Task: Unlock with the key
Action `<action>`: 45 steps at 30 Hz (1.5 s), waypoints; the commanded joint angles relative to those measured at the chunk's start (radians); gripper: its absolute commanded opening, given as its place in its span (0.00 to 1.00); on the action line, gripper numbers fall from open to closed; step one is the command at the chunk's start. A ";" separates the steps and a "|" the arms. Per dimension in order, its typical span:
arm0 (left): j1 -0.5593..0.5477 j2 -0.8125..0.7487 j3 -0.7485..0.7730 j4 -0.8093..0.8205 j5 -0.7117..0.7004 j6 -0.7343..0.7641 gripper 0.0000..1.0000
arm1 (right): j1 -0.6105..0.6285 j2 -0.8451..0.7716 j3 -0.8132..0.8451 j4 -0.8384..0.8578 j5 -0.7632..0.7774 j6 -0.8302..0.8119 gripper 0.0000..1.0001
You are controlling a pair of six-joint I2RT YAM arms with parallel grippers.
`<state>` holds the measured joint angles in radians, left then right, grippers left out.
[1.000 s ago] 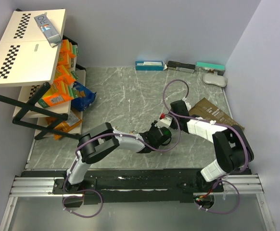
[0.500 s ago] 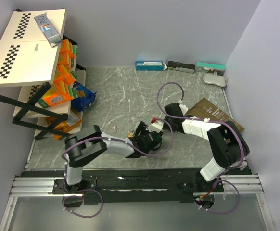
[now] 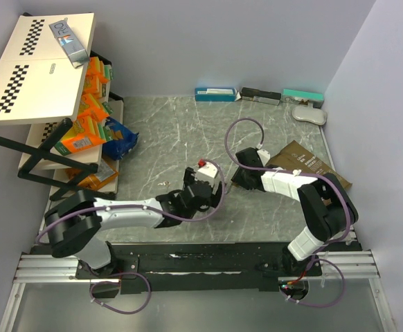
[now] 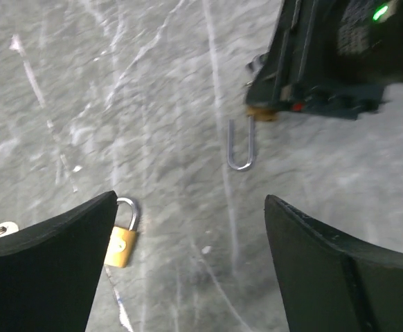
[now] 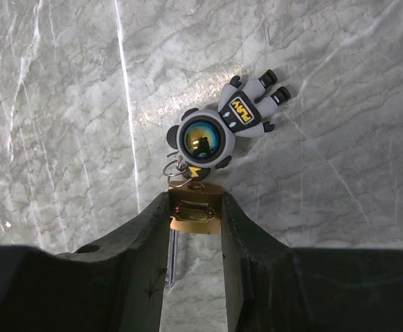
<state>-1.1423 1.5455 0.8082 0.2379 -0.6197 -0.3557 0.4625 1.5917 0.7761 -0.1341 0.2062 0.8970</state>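
Observation:
My right gripper [image 5: 195,200] is shut on a brass padlock [image 5: 196,209], held just above the marble table [image 5: 63,104]. A key sits in the padlock's end, and its ring carries a grey astronaut keychain [image 5: 215,135] that lies on the table. The steel shackle [image 4: 242,146] hangs from the padlock body, and its left leg looks free. My left gripper [image 4: 190,200] is open and empty, low over the table, a short way left of the right gripper [image 3: 236,178] in the top view.
A second, smaller brass padlock [image 4: 122,242] lies by my left finger, with loose keys [image 3: 163,184] further left. A snack shelf [image 3: 84,131] stands at the left, a brown packet [image 3: 305,162] at the right, and flat boxes [image 3: 257,95] line the back wall.
My left gripper has opened wide and drawn back to the left, away from the padlock and key. The right gripper has shifted slightly left, still holding the padlock.

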 commanded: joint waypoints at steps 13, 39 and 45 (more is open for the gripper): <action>0.251 -0.257 -0.199 0.005 0.432 -0.147 0.99 | -0.004 -0.021 0.054 -0.117 0.047 -0.090 0.64; 0.573 -0.107 -0.107 -0.210 0.451 -0.189 0.96 | -0.078 -0.653 -0.124 -0.022 -0.303 -0.375 0.84; 0.595 -0.022 -0.069 -0.212 0.474 -0.221 0.80 | -0.079 -0.673 -0.146 -0.032 -0.303 -0.388 0.84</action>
<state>-0.5556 1.4776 0.6945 0.0441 -0.1467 -0.5407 0.3832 0.9360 0.6334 -0.1745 -0.0803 0.5350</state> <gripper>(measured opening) 0.833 0.838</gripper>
